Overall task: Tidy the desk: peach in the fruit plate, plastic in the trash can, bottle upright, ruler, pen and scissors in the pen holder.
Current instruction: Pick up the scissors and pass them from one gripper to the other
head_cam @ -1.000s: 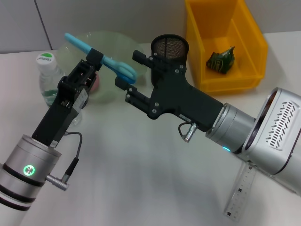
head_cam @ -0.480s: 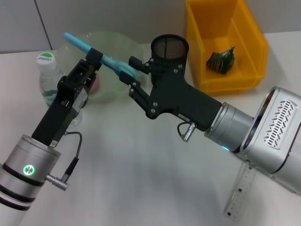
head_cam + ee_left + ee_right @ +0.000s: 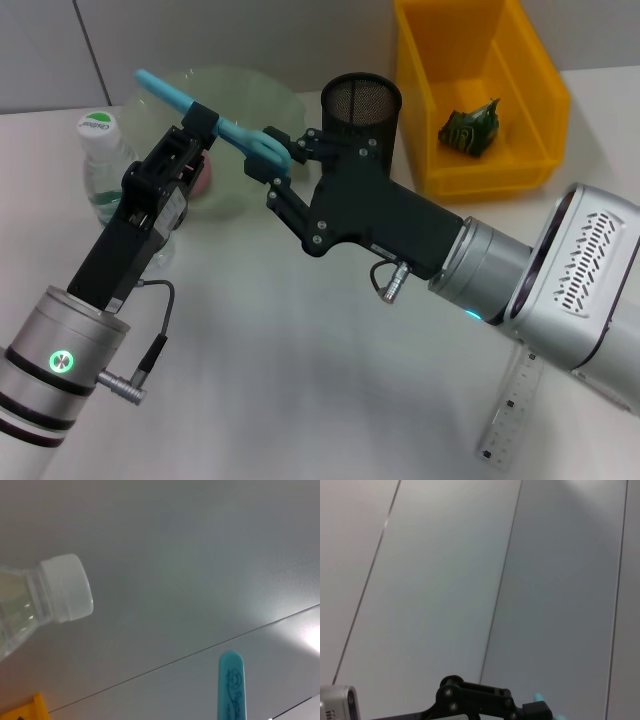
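The blue scissors hang in the air over the green fruit plate. My left gripper is shut on their middle, with the blade tip sticking out past it. My right gripper has one finger on each side of the scissors' handles, not yet shut on them. The peach lies in the plate, mostly hidden by the left gripper. The bottle stands upright at the far left. The plastic wrapper lies in the yellow trash can. The black mesh pen holder stands behind the right gripper. The ruler lies near the front right. The pen is out of view.
The two arms cross the middle of the white desk, the left from the front left and the right from the front right. The bottle's white cap shows close to the left wrist. A grey wall runs behind the desk.
My right gripper has moved left onto the scissors' handles and its fingers have narrowed around them. The left gripper and the scissors have stayed still.
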